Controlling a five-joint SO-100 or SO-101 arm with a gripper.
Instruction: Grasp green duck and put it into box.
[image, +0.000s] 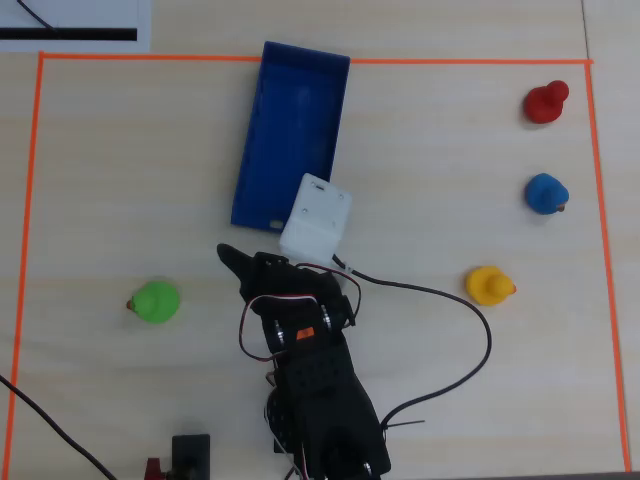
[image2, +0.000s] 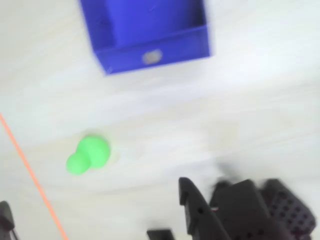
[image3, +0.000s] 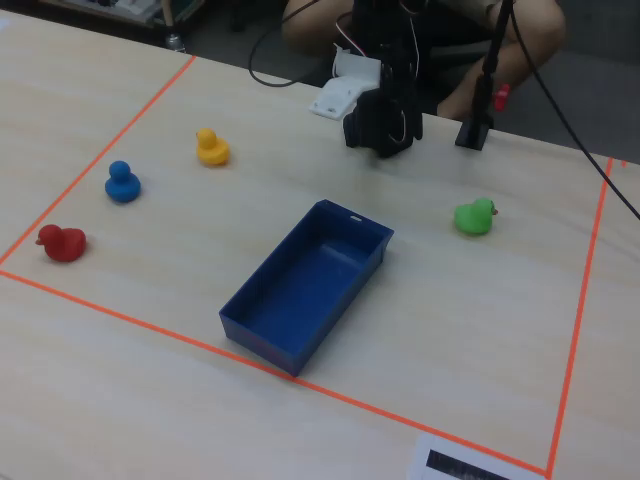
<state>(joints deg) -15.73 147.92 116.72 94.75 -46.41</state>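
The green duck sits on the table at the left in the overhead view, apart from everything. The open blue box lies empty at the top middle. My gripper hovers between them, below the box's near end and right of the duck. In the wrist view the duck is at the left, above and ahead of the gripper, whose jaws stand wide apart and empty; the box is at the top. The fixed view shows the duck, the box and the gripper.
A red duck, a blue duck and a yellow duck sit at the right. Orange tape frames the work area. A black cable loops right of the arm. A black stand is at the bottom left.
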